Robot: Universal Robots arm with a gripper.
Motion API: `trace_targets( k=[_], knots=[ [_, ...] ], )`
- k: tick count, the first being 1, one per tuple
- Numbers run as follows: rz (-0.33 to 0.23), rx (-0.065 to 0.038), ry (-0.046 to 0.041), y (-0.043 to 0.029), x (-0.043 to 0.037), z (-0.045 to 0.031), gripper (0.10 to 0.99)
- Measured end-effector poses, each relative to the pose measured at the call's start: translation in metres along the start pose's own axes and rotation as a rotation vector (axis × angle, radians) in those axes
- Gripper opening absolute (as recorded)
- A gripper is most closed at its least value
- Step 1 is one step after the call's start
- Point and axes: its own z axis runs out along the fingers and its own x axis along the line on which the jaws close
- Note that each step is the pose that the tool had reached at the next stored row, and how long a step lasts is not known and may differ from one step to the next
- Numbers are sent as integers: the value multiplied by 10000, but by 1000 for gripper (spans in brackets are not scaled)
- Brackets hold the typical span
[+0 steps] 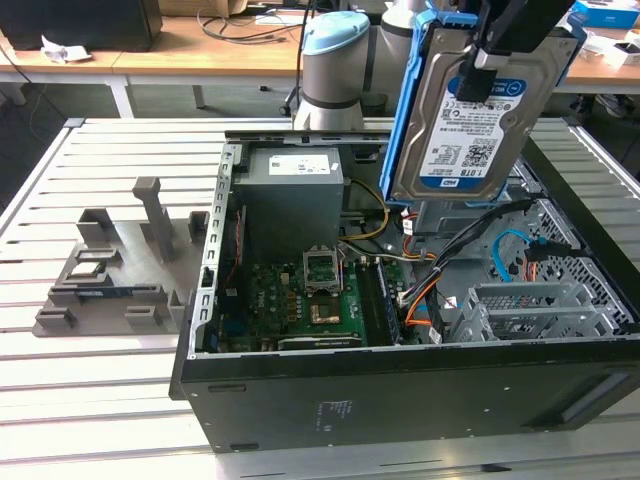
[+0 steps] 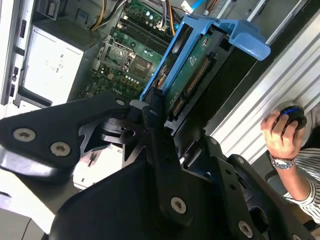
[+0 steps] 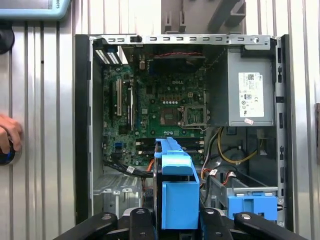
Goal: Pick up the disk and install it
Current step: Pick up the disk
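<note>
The gripper (image 1: 482, 68) is closed on the disk (image 1: 468, 120) — its fingers (image 3: 141, 222) press its flat faces from both sides. The disk hangs upright, label facing the exterior camera, above the open computer case (image 1: 400, 400). It is over the drive cage (image 1: 545, 305) at the exterior view's right, and apart from it. I judge this to be the carrying step. To do it well, the disk should be square to the cage slot and clear of the loose cables (image 1: 418, 296) — a tilted entry could jam the rails. A blue bracket (image 3: 252, 206) sits in the cage.
</note>
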Motion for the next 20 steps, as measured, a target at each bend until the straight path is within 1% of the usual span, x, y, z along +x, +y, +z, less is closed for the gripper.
trace_targets(
  k=[11, 20],
  knots=[
    [-14, 0, 25, -3, 82, 33, 365],
    [-21, 1, 52, -5, 126, 48, 365]
  ],
)
